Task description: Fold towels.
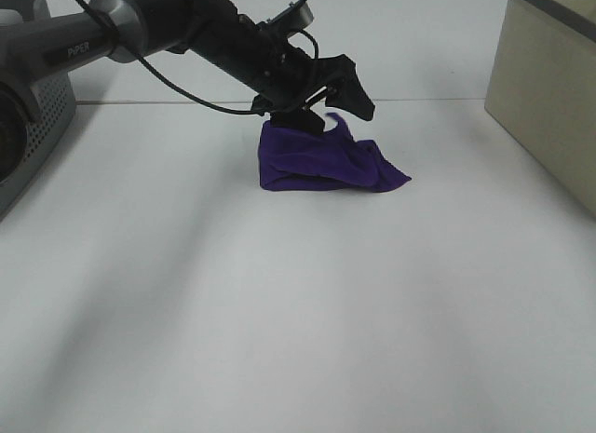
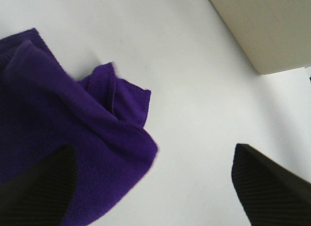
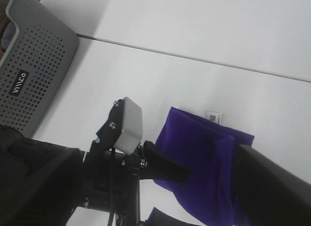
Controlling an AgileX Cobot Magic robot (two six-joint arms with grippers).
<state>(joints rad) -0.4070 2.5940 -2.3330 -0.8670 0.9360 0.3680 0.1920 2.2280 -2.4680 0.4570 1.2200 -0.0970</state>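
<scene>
1. Purple towel (image 1: 321, 163) bunched in a loose heap on the white counter (image 1: 279, 312), a little above centre in the high view, toward 12 o'clock from the middle of the counter. Doubled over on itself, with one corner poking up and another trailing out toward 4 o'clock.
2. Judged as partway at best: some layering visible, but edges not lined up and no flat, squared shape. Smoothing and at least one clean fold apparently left to do.
3. Small white tag (image 3: 214, 116) showing at one edge of the towel in the right wrist view.
4. Left pincer (image 1: 331, 96) just above the heap at about 12 o'clock of it, jaws spread wide. Empty in the left wrist view: one finger (image 2: 36, 187) over the cloth, the other over bare counter, nothing held between them.
5. Right pincer (image 3: 146, 187) seen only as dark blurred fingers at the frame edge, looking onto the towel and the left arm; spread apart with nothing between, as far as can be told. Absent from the high view.
6. Beige box (image 1: 545, 88) at 2 o'clock, well apart from the towel; grey perforated basket (image 1: 37, 126) at 9 to 10 o'clock.
7. Hidden: underside of the heap, number of layers, and whether the left fingertip actually touches the cloth.
</scene>
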